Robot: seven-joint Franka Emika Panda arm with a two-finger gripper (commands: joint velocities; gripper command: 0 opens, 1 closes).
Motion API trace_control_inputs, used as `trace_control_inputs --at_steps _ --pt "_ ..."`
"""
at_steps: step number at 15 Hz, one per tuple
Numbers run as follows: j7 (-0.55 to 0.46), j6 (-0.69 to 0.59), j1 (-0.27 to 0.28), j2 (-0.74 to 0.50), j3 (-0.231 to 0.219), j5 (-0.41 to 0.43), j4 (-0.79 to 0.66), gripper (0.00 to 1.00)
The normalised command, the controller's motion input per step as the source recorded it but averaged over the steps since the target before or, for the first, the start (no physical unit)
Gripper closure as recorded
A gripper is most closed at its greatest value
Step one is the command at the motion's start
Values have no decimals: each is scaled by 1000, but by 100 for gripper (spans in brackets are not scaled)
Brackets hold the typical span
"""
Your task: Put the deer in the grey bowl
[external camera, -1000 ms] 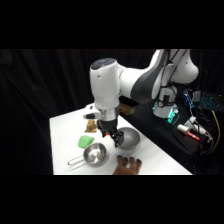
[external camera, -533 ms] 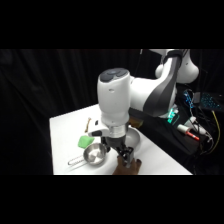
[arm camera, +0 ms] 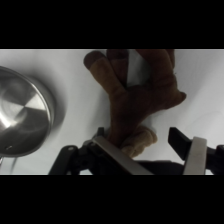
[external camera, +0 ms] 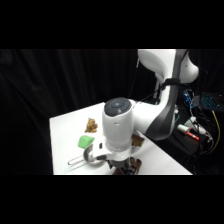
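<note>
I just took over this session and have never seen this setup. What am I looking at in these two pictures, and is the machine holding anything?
The white machine is a robot arm. The side view comes from a fixed camera beside the white table; the arm reaches in from the upper right, bending low over the near edge. The wrist view comes from a camera on the arm, looking down past its gripper.

On the table lie a green block, a tan lumpy object and a shiny steel pan with a wire handle. The grey bowl is hidden behind the arm.

The brown deer lies on the table below the gripper's open fingers. It is not gripped yet.
</note>
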Motion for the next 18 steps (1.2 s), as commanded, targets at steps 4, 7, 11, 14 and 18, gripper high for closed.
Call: trace_control_inputs --at_steps 4,7,11,14,18 --pt "-26 140 28 284 -24 43 228 0" --pt "-45 83 36 212 -27 27 211 25" --pt "-19 4 96 69 -73 -44 155 52" --pt "47 -98 166 -52 -138 -131 91 76" --pt "64 -267 94 -143 -81 -70 59 99"
